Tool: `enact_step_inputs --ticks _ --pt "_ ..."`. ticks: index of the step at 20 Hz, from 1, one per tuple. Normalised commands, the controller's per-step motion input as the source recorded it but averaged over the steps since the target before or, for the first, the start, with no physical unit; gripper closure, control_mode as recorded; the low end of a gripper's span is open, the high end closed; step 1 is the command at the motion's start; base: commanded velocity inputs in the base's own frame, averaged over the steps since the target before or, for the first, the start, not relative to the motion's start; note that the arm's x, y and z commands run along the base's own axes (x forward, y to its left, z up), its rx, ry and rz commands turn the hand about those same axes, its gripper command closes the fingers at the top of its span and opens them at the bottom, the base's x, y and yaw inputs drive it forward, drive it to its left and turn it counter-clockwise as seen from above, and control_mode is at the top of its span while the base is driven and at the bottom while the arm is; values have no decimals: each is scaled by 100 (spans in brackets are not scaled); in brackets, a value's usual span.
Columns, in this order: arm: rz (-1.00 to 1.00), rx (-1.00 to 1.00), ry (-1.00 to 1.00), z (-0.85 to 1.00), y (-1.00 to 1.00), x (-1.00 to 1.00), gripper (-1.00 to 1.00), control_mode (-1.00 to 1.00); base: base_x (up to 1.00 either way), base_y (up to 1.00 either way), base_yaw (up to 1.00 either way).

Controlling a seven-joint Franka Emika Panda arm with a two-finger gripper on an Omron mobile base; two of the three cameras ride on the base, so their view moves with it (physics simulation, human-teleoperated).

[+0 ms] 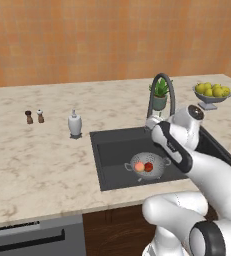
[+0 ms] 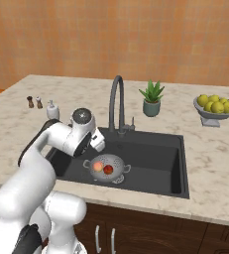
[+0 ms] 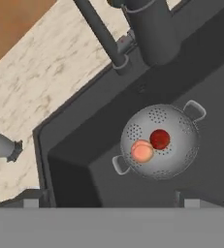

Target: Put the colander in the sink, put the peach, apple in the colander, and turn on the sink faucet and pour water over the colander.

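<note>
**Colander with fruit in the sink**

Colander (image 3: 160, 141): a small shiny metal bowl pierced with fine holes, with two loop handles, resting on the floor of the dark grey sink (image 3: 74, 164) at centre right of the hand view. Peach (image 3: 142, 151) and apple (image 3: 159, 139) lie inside it, touching. Fingers (image 3: 111, 203), at the bottom edge of that view, are spread fully apart, grasping nothing, above the basin and clear of the colander. Sink faucet (image 2: 117, 104) arches over the basin's rear rim. Bench (image 1: 37, 160) surrounds the basin.
</note>
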Motion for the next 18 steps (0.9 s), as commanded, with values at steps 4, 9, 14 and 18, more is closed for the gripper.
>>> enact_step_inputs --ticks 4,9,14,18 --pt "-6 29 -6 25 -28 -1 -100 -100 0 0 0" --pt "-3 25 1 36 -42 7 -100 -100 0 0 0" --pt "-1 27 4 25 -53 25 -100 -100 0 0 0" --pt "-11 26 -1 0 -41 31 -100 -100 0 0 0"
